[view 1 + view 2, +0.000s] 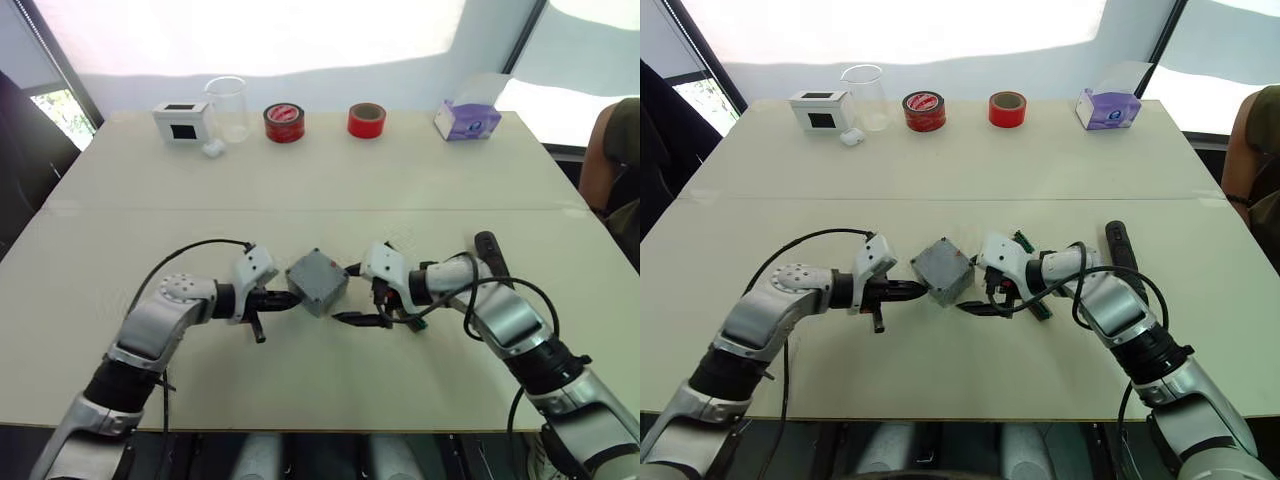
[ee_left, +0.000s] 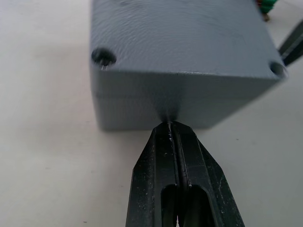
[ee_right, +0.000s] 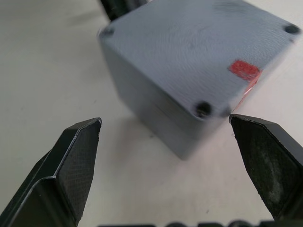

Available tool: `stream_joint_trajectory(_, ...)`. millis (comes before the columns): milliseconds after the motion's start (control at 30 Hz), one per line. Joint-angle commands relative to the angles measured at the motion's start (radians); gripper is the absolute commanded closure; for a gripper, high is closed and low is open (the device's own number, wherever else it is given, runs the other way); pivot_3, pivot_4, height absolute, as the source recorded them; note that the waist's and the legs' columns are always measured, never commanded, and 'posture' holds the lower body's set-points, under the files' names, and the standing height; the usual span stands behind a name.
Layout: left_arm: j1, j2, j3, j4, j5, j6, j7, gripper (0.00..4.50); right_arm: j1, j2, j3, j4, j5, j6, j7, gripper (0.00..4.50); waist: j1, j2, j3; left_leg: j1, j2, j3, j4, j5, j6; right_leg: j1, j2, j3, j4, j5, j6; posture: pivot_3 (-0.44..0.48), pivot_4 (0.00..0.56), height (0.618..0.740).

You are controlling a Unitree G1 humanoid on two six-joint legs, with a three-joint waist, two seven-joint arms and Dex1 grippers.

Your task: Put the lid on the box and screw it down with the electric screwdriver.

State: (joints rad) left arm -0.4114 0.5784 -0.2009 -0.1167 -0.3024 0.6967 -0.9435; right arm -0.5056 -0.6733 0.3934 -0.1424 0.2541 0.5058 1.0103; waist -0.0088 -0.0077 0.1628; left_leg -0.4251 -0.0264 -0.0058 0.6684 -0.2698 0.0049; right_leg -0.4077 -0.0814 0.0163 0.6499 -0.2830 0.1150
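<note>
We see grey box (image 1: pixel 317 281) at table (image 1: pixel 320 180) centre, lid (image 3: pixel 199 52) already on top, corner screw holes visible. Our left hand (image 2: pixel 173 130) closed, empty, fingertips pressed against box's side wall. Our right hand (image 3: pixel 165 137) wide open, just beside opposite corner of box, not touching. Black screwdriver (image 1: pixel 490 250) lies on table beyond right forearm, apart from both hands. Along far edge: white box (image 1: pixel 181 121), clear cup (image 1: pixel 228 108), two red tape rolls (image 1: pixel 285 122), tissue box (image 1: pixel 467 118).
</note>
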Motion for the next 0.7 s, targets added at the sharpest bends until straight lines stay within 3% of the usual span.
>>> stream_joint_trajectory(33, -0.045, -0.010, 0.021, -0.001, 0.001, -0.025, 0.017, 4.50, 0.021, 0.010, -0.006, -0.099, 0.020, 0.023, 0.021, 0.06, -0.001, 0.000, 0.000, 0.000, 0.000, 0.000, 0.000, 0.000, 0.000, 0.000, 0.000, 0.000, 0.000, 0.000, 0.000, 0.000, 0.150, 0.740)
stream_joint_trajectory(433, -0.066, 0.039, 0.037, 0.020, -0.006, -0.035, -0.030, 4.50, 0.057, 0.017, -0.065, -0.167, -0.005, 0.090, -0.050, 0.06, -0.001, 0.000, 0.000, 0.000, 0.000, 0.000, 0.000, 0.001, -0.001, 0.000, 0.000, 0.000, 0.000, 0.000, 0.000, 0.000, 0.150, 0.740)
stream_joint_trajectory(600, -0.114, 0.119, 0.149, 0.037, -0.080, 0.008, -0.084, 4.50, 0.047, -0.034, -0.243, -0.236, 0.077, 0.165, -0.079, 0.06, -0.001, 0.000, 0.000, 0.000, 0.000, 0.000, 0.000, 0.001, -0.001, -0.001, 0.000, 0.000, 0.001, 0.000, 0.000, 0.000, 0.150, 0.740)
stream_joint_trajectory(700, -0.126, 0.148, 0.200, -0.004, -0.164, 0.063, -0.127, 4.50, 0.036, -0.032, -0.357, -0.189, 0.116, 0.194, -0.119, 0.06, -0.001, 0.000, 0.000, 0.000, 0.000, 0.000, 0.000, 0.001, -0.001, 0.000, 0.000, 0.000, 0.000, 0.000, 0.000, 0.000, 0.150, 0.740)
